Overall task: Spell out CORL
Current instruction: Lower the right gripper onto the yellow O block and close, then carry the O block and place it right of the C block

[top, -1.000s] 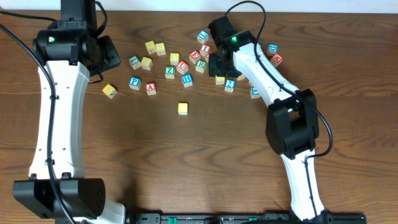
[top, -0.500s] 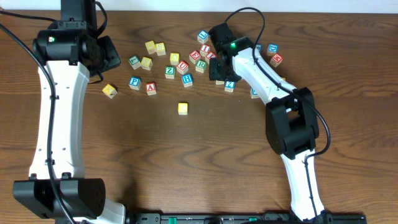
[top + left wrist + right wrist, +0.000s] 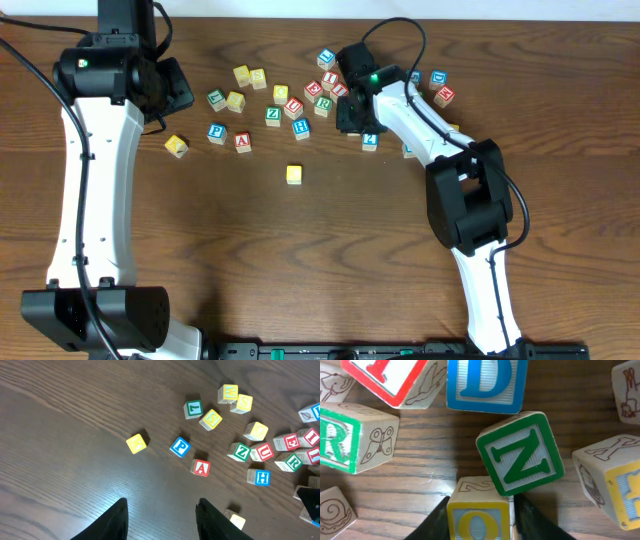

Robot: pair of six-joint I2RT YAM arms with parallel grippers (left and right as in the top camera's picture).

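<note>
The overhead camera looks straight down on the whole bench (image 3: 300, 260) from high up. The left wrist camera slants down from mid-height; the right hangs close over the yellow O cube (image 3: 478, 522). All three show the green R cube (image 3: 322, 103).

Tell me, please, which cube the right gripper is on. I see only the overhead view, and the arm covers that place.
Observer: In the right wrist view the right gripper is closing on the yellow O cube, with one finger at each side.
Operator: Does another cube touch it?
Observer: Yes. A tilted green-lettered cube meets the far right edge of the O cube with its near corner.
Operator: And the left gripper, is it holding something?
Observer: No. In the left wrist view the left gripper is open above the table, with nothing between its fingers.
</note>
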